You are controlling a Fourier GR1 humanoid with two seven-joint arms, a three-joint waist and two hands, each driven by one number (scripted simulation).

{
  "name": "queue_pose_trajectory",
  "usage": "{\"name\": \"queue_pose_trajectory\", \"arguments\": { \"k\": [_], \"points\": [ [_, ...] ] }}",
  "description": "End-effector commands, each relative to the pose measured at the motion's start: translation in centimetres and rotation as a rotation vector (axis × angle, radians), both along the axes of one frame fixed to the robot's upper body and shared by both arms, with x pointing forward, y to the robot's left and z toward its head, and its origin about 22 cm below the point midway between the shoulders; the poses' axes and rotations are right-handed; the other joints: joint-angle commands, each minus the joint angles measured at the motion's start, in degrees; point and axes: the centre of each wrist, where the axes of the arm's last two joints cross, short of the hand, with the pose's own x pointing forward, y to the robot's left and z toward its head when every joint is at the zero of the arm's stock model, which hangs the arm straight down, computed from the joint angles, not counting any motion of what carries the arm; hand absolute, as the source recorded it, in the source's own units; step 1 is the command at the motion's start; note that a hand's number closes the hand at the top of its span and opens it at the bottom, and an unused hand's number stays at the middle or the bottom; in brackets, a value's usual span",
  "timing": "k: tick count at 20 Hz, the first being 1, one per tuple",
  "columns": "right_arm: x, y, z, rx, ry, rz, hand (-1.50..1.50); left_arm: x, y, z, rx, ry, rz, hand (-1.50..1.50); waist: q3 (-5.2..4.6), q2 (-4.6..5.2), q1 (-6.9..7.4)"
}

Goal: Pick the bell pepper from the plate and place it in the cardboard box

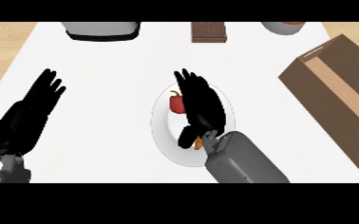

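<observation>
White table [105,76]: plate [163,133] at centre, bell pepper [176,103] on it, uncollected. My right hand [202,107] over it, fingers straight. Cardboard box [329,90] at three o'clock. Next, I judge: shift left to pepper.

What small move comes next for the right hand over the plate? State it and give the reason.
Probably move the hand left, over the bell pepper. The right hand hangs over the white plate with fingers straight, just right of the red pepper, which lies uncovered and not yet held. The cardboard box waits at the right edge. The left hand rests open at the left.
</observation>
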Motion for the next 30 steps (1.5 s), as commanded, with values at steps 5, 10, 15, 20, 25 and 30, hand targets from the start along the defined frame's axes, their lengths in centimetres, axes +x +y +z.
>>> {"name": "queue_pose_trajectory", "arguments": {
  "k": [5,10,15,20,25,30],
  "points": [
    [1.2,1.8,-1.7,-0.067,0.005,-0.014,-1.5,-1.0,-0.1,-0.6,0.01,0.003,-0.012,0.0,-0.01,0.03,0.39],
    [2.0,1.7,-1.1,-0.085,0.038,-0.02,-1.5,-1.0,-2.1,-1.4,0.0,0.002,0.0,0.0,0.0,0.02,0.32],
    [3.5,0.9,-2.3,-0.11,0.068,-0.04,-1.5,-0.3,-0.1,-1.1,-0.006,0.002,0.005,0.0,-0.01,0.05,0.12],
    [3.3,2.1,-2.3,-0.133,0.069,-0.063,-1.5,-1.2,-0.9,-0.8,0.001,-0.021,0.015,0.0,-0.01,0.03,0.34],
    [4.1,2.0,-3.3,-0.146,0.089,-0.066,-1.5,-0.3,0.0,-0.2,0.01,-0.021,0.01,0.0,0.0,0.06,0.31],
    [3.2,3.0,-3.6,-0.17,0.108,-0.035,-1.5,-0.6,-0.1,-0.9,-0.002,-0.015,0.001,0.0,-0.01,0.03,0.4]
  ]
}}
